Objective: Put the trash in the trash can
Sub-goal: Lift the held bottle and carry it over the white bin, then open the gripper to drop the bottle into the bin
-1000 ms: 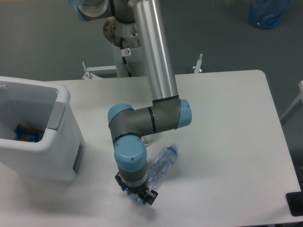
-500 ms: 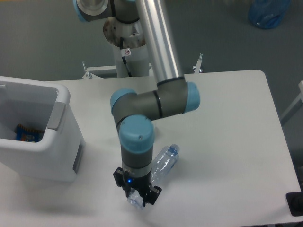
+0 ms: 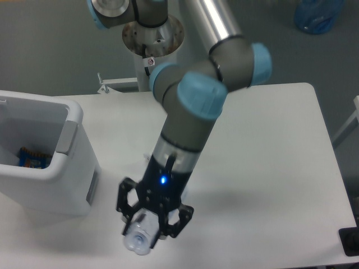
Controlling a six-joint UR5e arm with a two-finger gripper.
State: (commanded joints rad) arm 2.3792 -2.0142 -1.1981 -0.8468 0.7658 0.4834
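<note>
White table (image 3: 269, 145); end effector's (image 3: 152, 224) bottle (image 3: 140, 237) end-on, camera-facing.

The arm (image 3: 193, 112) was angled down from the upper frame toward the near table edge — wrist lit by a small blue light. The gripper (image 3: 147, 232) was held with its black fingers (image 3: 125, 204) clamped around the bottle (image 3: 140, 238) — lifted.

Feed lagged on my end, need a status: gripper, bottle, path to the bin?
Gripper shut on plastic bottle, raised off the table. Trash can to camera-left, open top, a blue wrapper inside. Nothing seen between bottle and can.
</note>
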